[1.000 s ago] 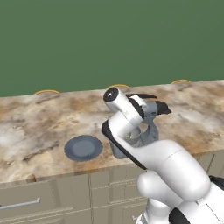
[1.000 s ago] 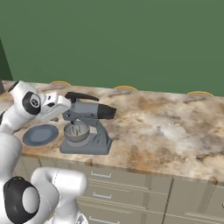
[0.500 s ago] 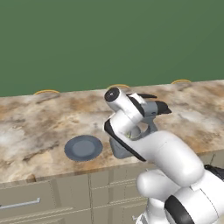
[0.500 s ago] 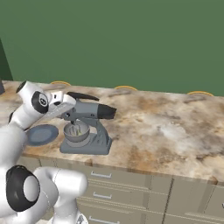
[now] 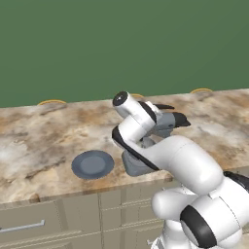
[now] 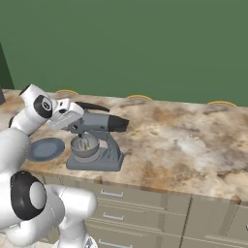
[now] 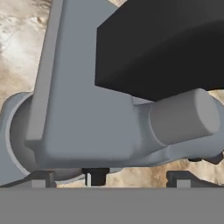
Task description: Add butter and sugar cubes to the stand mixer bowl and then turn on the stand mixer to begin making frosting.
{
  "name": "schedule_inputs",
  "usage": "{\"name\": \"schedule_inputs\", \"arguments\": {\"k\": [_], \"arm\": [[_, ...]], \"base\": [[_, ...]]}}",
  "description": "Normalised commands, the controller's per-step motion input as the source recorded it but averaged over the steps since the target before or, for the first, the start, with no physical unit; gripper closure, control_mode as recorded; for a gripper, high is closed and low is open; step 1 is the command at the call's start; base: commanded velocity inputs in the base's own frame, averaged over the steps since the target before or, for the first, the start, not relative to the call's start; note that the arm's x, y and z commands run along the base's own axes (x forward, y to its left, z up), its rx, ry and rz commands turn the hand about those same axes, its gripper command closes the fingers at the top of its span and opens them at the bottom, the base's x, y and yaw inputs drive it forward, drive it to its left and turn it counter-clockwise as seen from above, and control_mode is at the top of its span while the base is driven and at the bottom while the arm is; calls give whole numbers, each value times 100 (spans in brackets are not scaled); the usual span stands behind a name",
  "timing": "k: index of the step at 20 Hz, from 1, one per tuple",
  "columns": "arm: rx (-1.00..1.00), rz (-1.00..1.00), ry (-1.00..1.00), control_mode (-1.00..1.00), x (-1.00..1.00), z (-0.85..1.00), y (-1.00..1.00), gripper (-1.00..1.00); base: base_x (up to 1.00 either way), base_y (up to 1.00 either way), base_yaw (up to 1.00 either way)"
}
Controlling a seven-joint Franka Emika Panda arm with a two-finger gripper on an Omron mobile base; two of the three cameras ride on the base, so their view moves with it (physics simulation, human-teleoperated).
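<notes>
The dark grey stand mixer (image 6: 99, 138) stands near the counter's front edge, with the silvery stand mixer bowl (image 6: 84, 147) under its head. Pale bits lie in the bowl, too small to name, so I cannot make out butter or sugar cubes. My gripper (image 6: 73, 122) hovers at the left end of the mixer's head, just above the bowl. In the hand view my gripper (image 7: 109, 178) is open, its fingertips (image 7: 41, 177) wide apart with nothing between them. The mixer's grey head (image 7: 87, 109), a stubby grey knob (image 7: 183, 116) and the black piece (image 7: 162, 43) loom close.
A flat blue-grey plate (image 6: 45, 148) lies left of the mixer (image 5: 170, 120), and is also in the left base view as the plate (image 5: 92, 164). The marble counter (image 6: 184, 145) stretches to the right, with drawers (image 6: 121, 198) below. A green wall stands behind.
My arm has swung a little to the right, bringing the hand closer over the mixer's head. The gripper has stayed open. The mixer and the plate have not moved.
</notes>
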Motion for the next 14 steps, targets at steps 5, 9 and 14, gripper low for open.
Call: {"name": "schedule_inputs", "arguments": {"k": [5,9,14], "arm": [[-2,1,-14,-100,0,-20,-32,-100],[0,0,-4,-100,4,-6,-34,-100],[0,0,3,-100,28,0,-26,-100]], "base": [[0,0,0],[0,0,0],[0,0,0]]}}
